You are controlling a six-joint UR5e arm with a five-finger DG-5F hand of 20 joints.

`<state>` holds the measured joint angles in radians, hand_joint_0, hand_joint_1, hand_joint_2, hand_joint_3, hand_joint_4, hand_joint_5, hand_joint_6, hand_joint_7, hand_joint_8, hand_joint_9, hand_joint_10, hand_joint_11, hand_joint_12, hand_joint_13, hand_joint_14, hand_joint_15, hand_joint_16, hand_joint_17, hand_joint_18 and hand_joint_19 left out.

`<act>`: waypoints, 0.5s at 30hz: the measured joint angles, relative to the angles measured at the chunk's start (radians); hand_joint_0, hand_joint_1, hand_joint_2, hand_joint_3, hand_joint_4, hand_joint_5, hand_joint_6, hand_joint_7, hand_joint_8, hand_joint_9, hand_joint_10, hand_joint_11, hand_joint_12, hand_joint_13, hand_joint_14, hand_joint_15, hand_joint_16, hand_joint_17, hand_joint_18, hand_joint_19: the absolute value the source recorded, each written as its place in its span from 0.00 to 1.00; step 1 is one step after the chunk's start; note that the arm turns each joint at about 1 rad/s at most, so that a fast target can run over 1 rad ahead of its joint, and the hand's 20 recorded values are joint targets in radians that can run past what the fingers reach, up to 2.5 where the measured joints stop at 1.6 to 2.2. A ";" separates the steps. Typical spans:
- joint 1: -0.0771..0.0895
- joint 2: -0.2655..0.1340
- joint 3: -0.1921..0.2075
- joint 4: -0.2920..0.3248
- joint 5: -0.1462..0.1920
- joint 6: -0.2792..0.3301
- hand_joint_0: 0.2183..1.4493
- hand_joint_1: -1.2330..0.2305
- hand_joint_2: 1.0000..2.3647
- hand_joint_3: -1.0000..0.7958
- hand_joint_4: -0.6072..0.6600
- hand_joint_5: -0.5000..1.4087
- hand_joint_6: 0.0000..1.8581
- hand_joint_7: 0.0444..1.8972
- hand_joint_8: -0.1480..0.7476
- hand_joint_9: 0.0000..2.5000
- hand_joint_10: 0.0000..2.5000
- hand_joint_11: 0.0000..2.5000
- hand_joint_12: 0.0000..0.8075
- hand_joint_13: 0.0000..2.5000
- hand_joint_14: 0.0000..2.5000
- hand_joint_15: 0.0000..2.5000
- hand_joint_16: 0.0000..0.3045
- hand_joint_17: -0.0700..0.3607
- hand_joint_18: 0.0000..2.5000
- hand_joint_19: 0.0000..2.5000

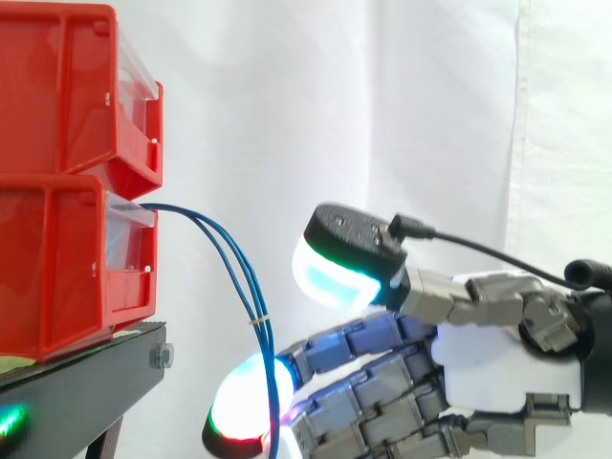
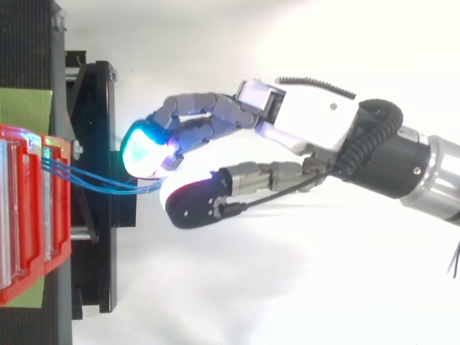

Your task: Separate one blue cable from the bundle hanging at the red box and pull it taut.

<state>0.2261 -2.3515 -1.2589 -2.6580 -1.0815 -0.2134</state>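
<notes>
Thin blue cables (image 1: 226,254) come out of the front of the lower red bin (image 1: 57,273) and hang down in an arc, held together by a small pale tie (image 1: 256,320). In the top view the cables (image 2: 86,178) run from the bin (image 2: 29,215) towards the hand. My hand (image 1: 507,368) reaches in from the right, fingers stretched towards the bundle. The glowing fingertips (image 1: 244,411) lie against the cables just below the tie. The thumb (image 1: 339,258) stands well above and apart, closing on nothing. The hand (image 2: 309,122) is open.
A second red bin (image 1: 67,86) is stacked on the lower one. Both sit on a black stand (image 1: 91,382) whose edge lies close under the hanging cables. A white curtain (image 1: 382,96) hangs behind.
</notes>
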 measured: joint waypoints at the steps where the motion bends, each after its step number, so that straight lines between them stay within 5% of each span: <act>1: 0.002 -0.005 0.000 0.004 -0.002 0.000 0.19 0.44 0.00 0.28 0.72 0.16 0.27 0.45 0.52 0.30 0.01 0.25 0.49 0.23 0.01 0.17 0.20 0.48 0.21 0.25; 15: 0.023 -0.018 0.002 0.036 -0.011 -0.001 0.28 0.44 0.00 0.28 0.71 0.17 0.27 0.50 0.49 0.32 0.01 0.27 0.44 0.24 0.01 0.18 0.17 0.43 0.21 0.25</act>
<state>0.2495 -2.3699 -1.2564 -2.6221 -1.0924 -0.2147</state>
